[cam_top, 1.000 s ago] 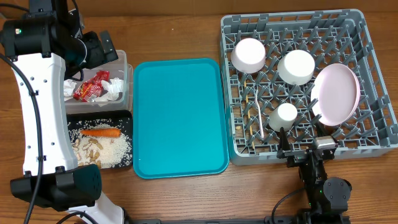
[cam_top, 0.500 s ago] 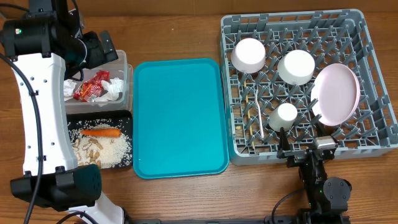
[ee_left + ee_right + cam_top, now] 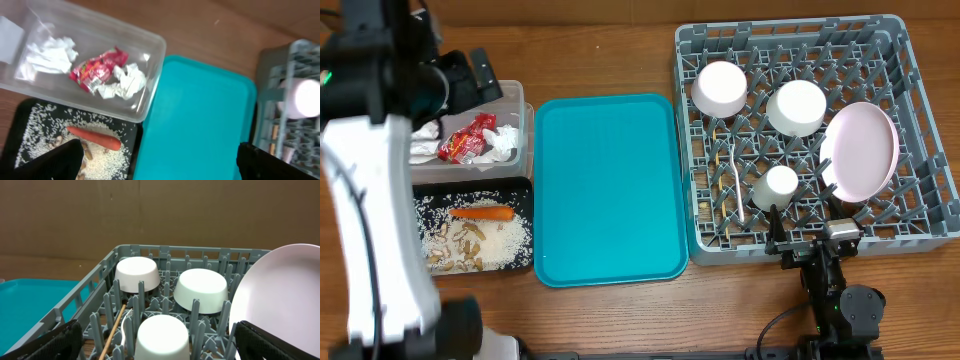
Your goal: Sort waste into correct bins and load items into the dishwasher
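Two tools stand wide open, holding nothing: the left tool (image 3: 157, 147) near the clear tub (image 3: 156, 62), the right tool (image 3: 157, 326) at the dish rack's (image 3: 200, 250) edge.

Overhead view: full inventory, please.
Plastic dish rack: one, grey, right.
Round bowls: two, white, rack far-left.
Small cup: one, white, rack front.
Round plate: one, pale pink, rack right.
Plastic fork: one, white, rack floor.
Wooden chopstick: one, tan, rack left.
Flat plastic tray: one, teal, centre.
Plastic tub: one, clear, left.
Crumpled paper napkins: several, white, tub.
Crinkled snack wrapper: one, red, tub.
Shallow rectangular tray: one, black, before tub.
Carrot piece: one, orange, black tray.
Crumbs and bits: many, pale, black tray.
Left pincer: one, black, far left.
Right pincer: one, black, rack's near edge.
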